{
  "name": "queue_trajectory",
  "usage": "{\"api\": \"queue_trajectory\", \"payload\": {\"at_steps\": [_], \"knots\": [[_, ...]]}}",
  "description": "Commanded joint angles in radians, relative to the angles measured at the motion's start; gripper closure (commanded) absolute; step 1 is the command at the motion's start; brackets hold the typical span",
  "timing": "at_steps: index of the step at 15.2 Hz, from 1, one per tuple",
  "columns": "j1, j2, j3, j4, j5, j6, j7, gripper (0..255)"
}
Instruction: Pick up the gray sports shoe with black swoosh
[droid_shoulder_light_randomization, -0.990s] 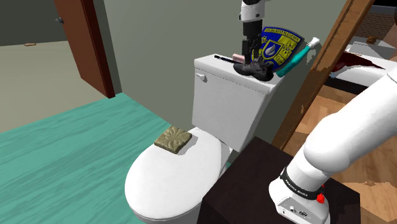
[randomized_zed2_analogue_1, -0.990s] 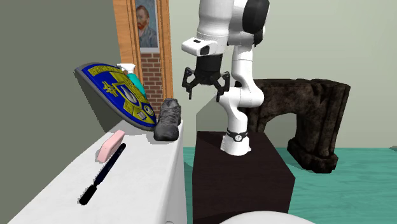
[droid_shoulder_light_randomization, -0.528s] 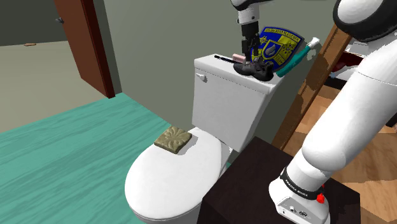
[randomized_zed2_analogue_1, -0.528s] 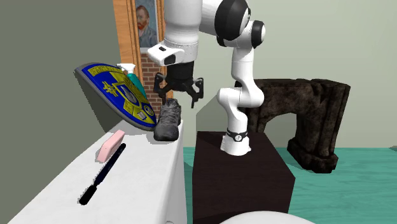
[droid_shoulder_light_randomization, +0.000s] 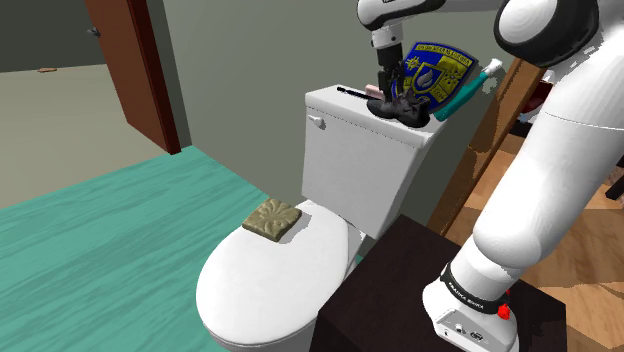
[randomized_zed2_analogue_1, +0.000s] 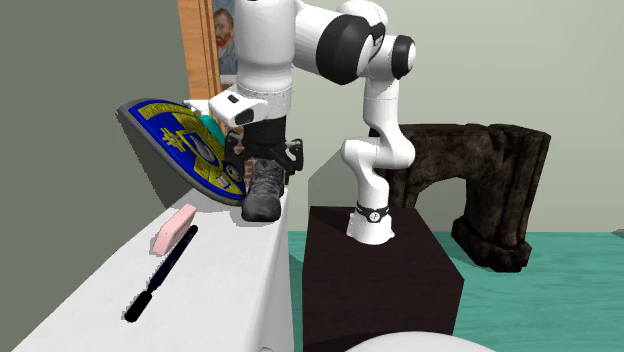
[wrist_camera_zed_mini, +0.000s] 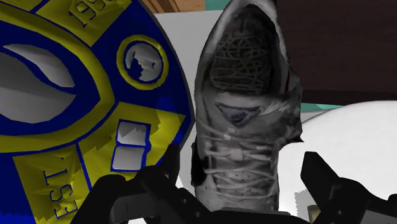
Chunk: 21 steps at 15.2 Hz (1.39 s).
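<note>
The gray sports shoe (droid_shoulder_light_randomization: 402, 107) with a dark swoosh stands on the white toilet tank lid (droid_shoulder_light_randomization: 335, 100), close to the lid's edge on the stand's side (randomized_zed2_analogue_1: 263, 190). My gripper (droid_shoulder_light_randomization: 387, 85) hangs straight down over the shoe's laces (randomized_zed2_analogue_1: 265, 160). In the wrist view the shoe (wrist_camera_zed_mini: 245, 108) lies lengthwise between my open gripper (wrist_camera_zed_mini: 245, 175), one of the fingers (wrist_camera_zed_mini: 173, 164) close to the shoe's side and the other apart from it. Nothing is clasped.
A blue and yellow shield plaque (droid_shoulder_light_randomization: 432, 70) leans on the wall right beside the shoe (wrist_camera_zed_mini: 70, 95), with a teal spray bottle (droid_shoulder_light_randomization: 470, 90) behind. A pink block (randomized_zed2_analogue_1: 173, 228) and a black knife (randomized_zed2_analogue_1: 160, 272) lie further along the lid. A tan pad (droid_shoulder_light_randomization: 272, 218) sits on the toilet seat.
The arm has swung from beside the tank to above it, and the gripper has come down over the shoe. The shoe has not moved.
</note>
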Motion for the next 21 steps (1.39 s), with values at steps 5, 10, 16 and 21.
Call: {"api": "queue_trajectory", "payload": {"at_steps": [5,10,16,21], "knots": [[-0.001,-0.001,-0.001,-0.037,0.000,0.036,0.008,255],[-0.001,0.001,0.000,-0.035,0.001,0.035,0.008,255],[0.000,-0.003,0.000,0.001,-0.001,-0.003,-0.001,255],[0.001,0.003,0.000,0.075,-0.002,-0.069,-0.019,255]]}}
